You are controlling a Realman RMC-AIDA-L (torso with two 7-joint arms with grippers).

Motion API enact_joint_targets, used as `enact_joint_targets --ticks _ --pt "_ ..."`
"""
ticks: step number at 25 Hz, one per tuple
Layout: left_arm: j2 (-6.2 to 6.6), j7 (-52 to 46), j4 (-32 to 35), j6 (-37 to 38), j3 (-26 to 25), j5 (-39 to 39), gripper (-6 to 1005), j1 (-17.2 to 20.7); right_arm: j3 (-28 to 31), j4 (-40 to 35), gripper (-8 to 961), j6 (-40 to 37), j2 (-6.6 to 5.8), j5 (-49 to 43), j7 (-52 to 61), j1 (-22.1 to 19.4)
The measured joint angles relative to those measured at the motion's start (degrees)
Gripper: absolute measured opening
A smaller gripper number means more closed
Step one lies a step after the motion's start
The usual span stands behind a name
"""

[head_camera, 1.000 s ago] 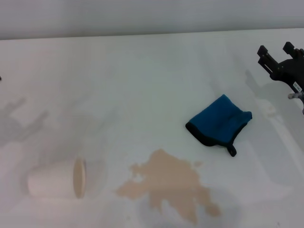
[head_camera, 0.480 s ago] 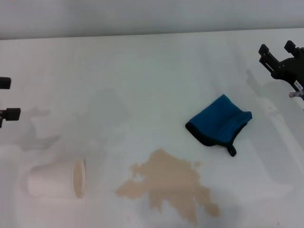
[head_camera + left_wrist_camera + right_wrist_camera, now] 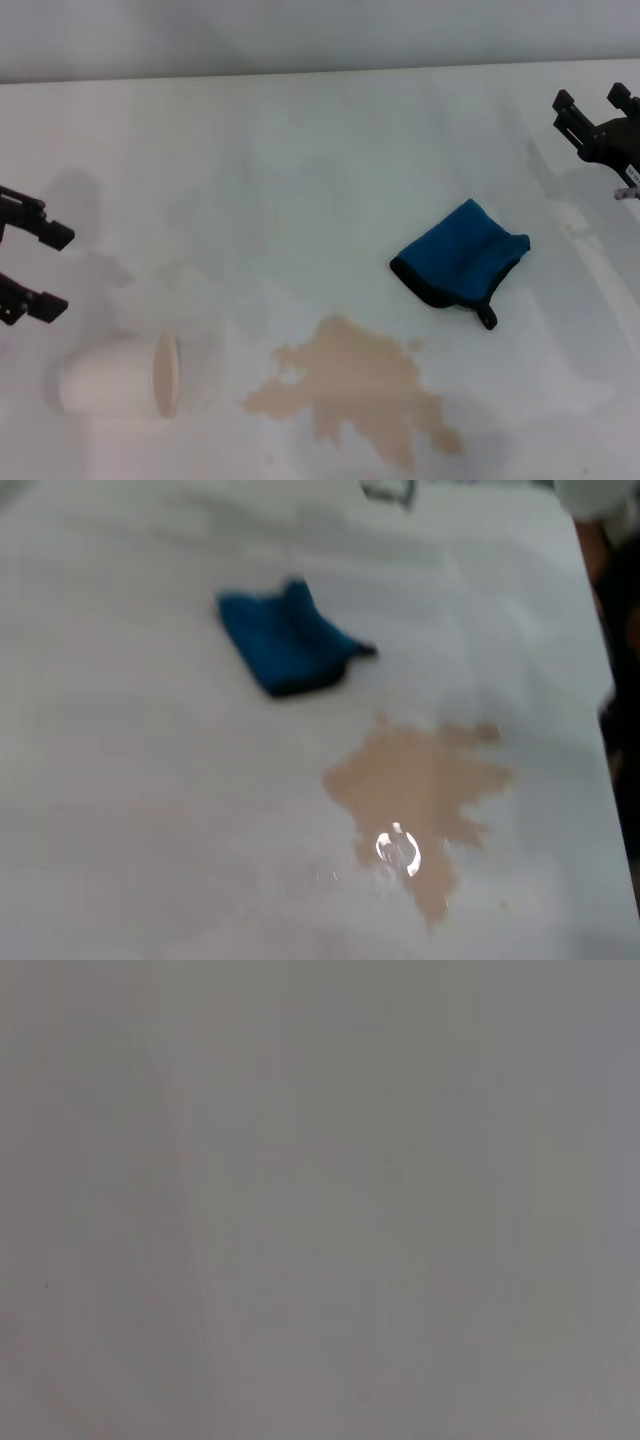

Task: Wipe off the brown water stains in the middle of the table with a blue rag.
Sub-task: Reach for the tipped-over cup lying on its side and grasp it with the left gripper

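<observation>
The blue rag (image 3: 460, 262) lies folded on the white table (image 3: 300, 160), right of centre, with its black loop toward the front. It also shows in the left wrist view (image 3: 285, 640). The brown water stains (image 3: 355, 390) spread in a ragged tan patch in front of the rag, and show in the left wrist view (image 3: 420, 795) too. My left gripper (image 3: 40, 270) is open at the left edge, above the table, far from the rag. My right gripper (image 3: 595, 100) is open at the far right, behind and to the right of the rag.
A white paper cup (image 3: 120, 375) lies on its side at the front left, its mouth facing the stains, just in front of my left gripper. The right wrist view shows only a plain grey surface.
My left gripper has come into view from the left edge and moved inward and toward the front. My right gripper has drifted slightly to the right. Rag, stains and cup have not moved.
</observation>
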Motion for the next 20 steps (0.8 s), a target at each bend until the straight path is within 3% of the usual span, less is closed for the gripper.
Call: enact_joint_targets --ticks 1,8,12,20 --pt "-0.50 0.23 -0.58 -0.06 0.01 1.05 885 -0.59 0.01 0.00 809 -0.01 0.01 0.01 0.00 0.02" --pt "-7.42 4.87 -11.57 -0.54 0.01 6.64 885 -5.82 0.10 -0.17 809 -0.03 0.04 0.16 0.00 0.00" --pt "-10.22 5.73 -13.03 -1.38 0.00 9.05 885 -7.39 0.10 -0.26 809 -0.03 0.05 0.25 0.00 0.20" --pt "-10.73 5.27 -8.70 -4.14 -0.05 10.61 884 -7.21 0.14 -0.83 808 -0.18 -0.01 0.45 0.00 0.22"
